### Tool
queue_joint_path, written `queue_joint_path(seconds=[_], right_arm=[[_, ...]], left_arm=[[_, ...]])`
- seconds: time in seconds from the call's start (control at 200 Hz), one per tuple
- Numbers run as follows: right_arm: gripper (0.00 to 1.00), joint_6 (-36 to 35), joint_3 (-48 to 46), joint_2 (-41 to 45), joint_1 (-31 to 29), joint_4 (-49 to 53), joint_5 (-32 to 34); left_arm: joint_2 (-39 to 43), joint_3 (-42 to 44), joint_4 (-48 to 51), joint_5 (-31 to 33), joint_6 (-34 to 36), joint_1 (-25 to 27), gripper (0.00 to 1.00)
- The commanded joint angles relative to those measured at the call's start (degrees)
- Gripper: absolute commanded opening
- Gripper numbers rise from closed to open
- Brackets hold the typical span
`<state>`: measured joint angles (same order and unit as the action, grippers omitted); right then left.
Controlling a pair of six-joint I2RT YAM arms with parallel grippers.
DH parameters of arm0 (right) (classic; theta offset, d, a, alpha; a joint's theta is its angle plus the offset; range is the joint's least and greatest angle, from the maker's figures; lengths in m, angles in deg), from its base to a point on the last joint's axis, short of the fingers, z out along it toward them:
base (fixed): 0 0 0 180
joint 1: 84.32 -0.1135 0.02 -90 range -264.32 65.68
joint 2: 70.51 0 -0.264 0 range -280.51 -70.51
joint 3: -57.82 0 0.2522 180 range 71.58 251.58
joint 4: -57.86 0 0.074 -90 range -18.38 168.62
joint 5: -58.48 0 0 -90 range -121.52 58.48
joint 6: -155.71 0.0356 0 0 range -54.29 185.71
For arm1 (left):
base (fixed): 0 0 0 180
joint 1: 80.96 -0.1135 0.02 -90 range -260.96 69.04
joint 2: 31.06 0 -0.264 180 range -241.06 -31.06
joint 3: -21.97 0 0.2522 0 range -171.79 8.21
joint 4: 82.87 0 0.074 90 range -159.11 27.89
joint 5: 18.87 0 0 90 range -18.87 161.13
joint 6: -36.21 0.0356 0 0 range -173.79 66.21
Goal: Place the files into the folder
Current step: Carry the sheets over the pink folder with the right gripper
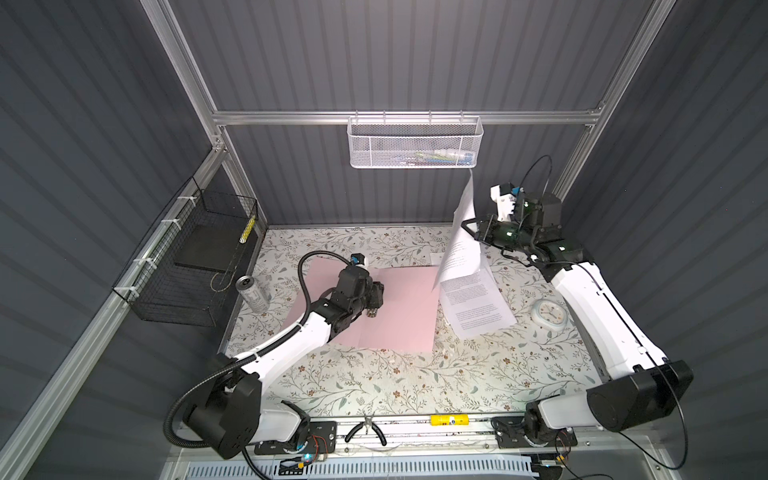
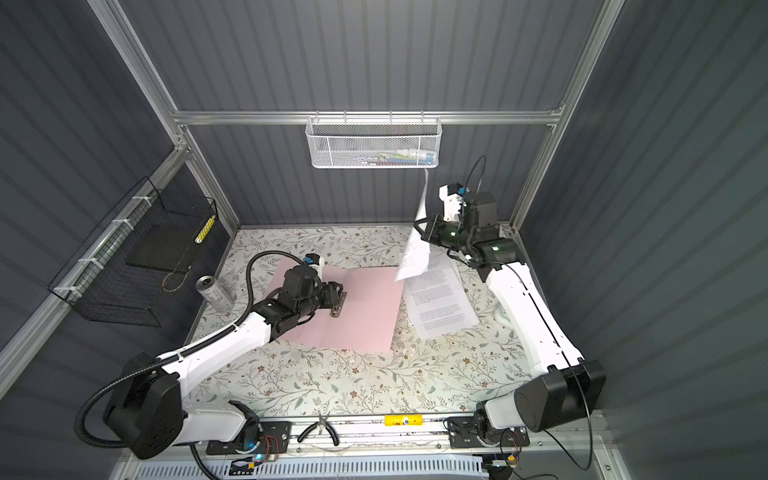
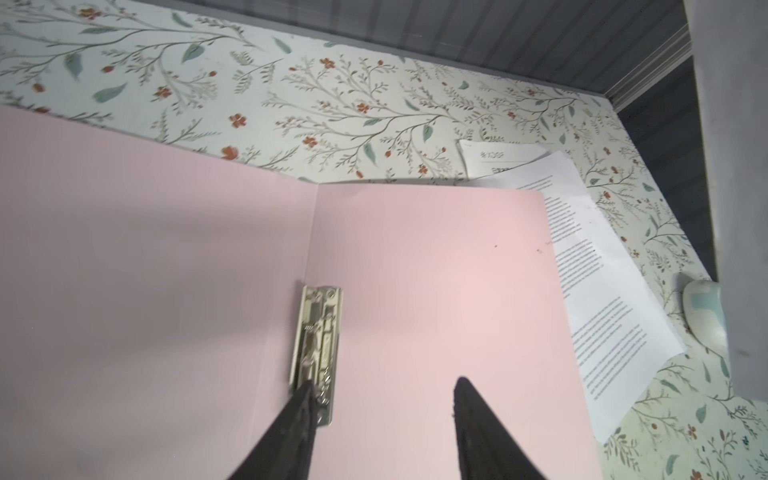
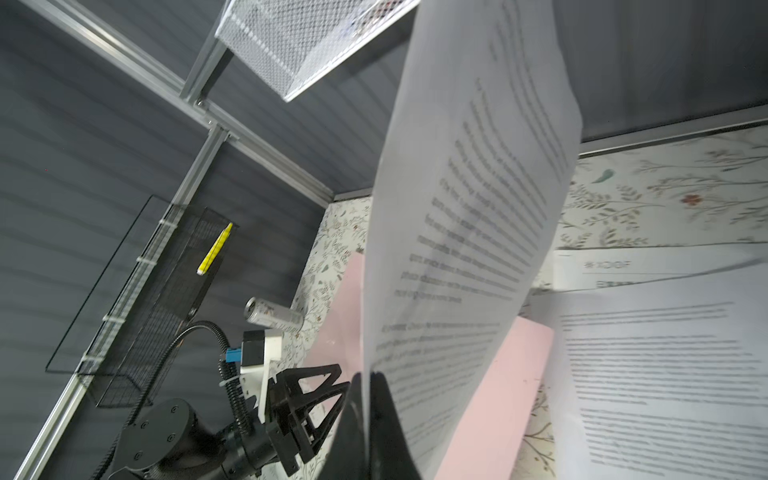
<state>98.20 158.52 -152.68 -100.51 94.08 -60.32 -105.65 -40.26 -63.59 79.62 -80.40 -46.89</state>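
On the flowery surface [image 1: 374, 382] the pink folder [image 1: 399, 307] lies open, left fingers [image 3: 473, 428] spread over its clip [image 3: 318, 340], holding nothing. Right fingers [image 4: 357, 449] are clamped on the edge of one sheet [image 1: 461, 245], held upright; other files [image 1: 478, 303] lie right beside the folder. Paper's light and floppy, I reckon: pinch near an edge, expect sagging.
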Motion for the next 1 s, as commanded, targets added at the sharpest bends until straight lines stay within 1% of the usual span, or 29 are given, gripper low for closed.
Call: queue_joint_path(seconds=[0.0,0.085,0.23,0.425,0.565,0.66,0.74,0.76,0.866,0.926,0.996], right_arm=[[0.0,1.8,1.3,-2.9,-4.1,-4.5,-2.2],[0.0,3.0,1.0,-5.6,-7.1,-7.6,-2.4],[0.0,5.0,1.2,-11.6,-11.0,-13.8,-3.5],[0.0,8.5,1.8,-19.4,-14.7,-22.9,-3.2],[0.0,10.1,0.5,-23.5,-16.6,-25.8,1.6],[0.0,12.5,-2.8,-24.8,-17.5,-29.8,6.8],[0.0,13.3,-3.1,-26.7,-18.4,-30.3,8.9],[0.0,13.5,-3.2,-27.1,-18.6,-30.3,11.4],[0.0,14.2,-4.3,-29.7,-20.2,-31.8,15.0],[0.0,13.6,-6.3,-30.3,-21.4,-33.7,18.1],[0.0,10.0,-8.0,-30.4,-23.2,-35.5,22.4]], left_arm=[[5.6,0.9,4.3,3.9,-0.8,-0.2,0.54],[9.4,1.3,6.4,6.3,-0.5,-0.4,0.55],[14.4,1.0,8.9,8.5,0.0,-2.0,0.56],[16.9,2.6,7.9,8.8,-1.5,-6.0,0.56],[16.5,3.6,5.9,7.8,-2.1,-7.3,0.56],[15.7,3.7,5.6,7.6,-1.8,-7.4,0.56],[14.9,3.8,5.4,7.3,-1.8,-7.5,0.56],[14.8,3.9,5.4,7.2,-1.9,-7.5,0.56],[14.1,4.3,4.6,7.1,-2.0,-7.4,0.56],[13.7,4.4,4.3,7.1,-2.2,-7.4,0.55],[13.4,4.5,4.2,7.2,-2.2,-7.4,0.55]])
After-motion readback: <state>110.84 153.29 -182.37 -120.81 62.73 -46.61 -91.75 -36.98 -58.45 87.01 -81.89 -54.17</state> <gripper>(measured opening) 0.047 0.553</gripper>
